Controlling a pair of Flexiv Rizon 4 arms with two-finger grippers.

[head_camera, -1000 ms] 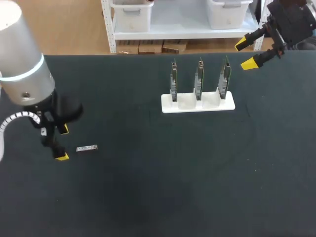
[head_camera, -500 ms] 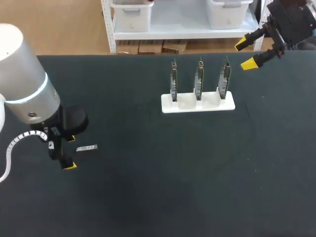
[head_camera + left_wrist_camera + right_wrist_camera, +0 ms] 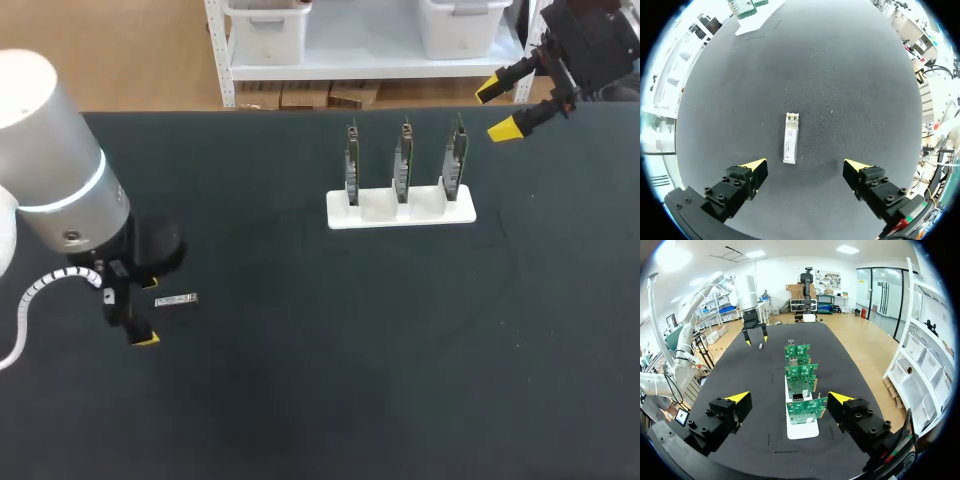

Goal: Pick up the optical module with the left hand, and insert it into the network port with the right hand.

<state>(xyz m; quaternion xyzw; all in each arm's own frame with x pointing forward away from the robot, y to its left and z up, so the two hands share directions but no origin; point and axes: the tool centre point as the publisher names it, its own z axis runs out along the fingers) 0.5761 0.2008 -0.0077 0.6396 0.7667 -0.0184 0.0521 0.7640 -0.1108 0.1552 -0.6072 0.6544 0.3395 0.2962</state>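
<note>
L gripper [image 3: 805, 163] nr module [image 3: 790, 131], card rack [image 3: 385, 212] afar

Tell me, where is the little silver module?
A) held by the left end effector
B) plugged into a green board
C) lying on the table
C: the module lies flat on the table, just ahead of the open left end effector, and neither finger touches it.

optical module [image 3: 790, 138] print: too small to read | elsewhere: nothing legible
</note>
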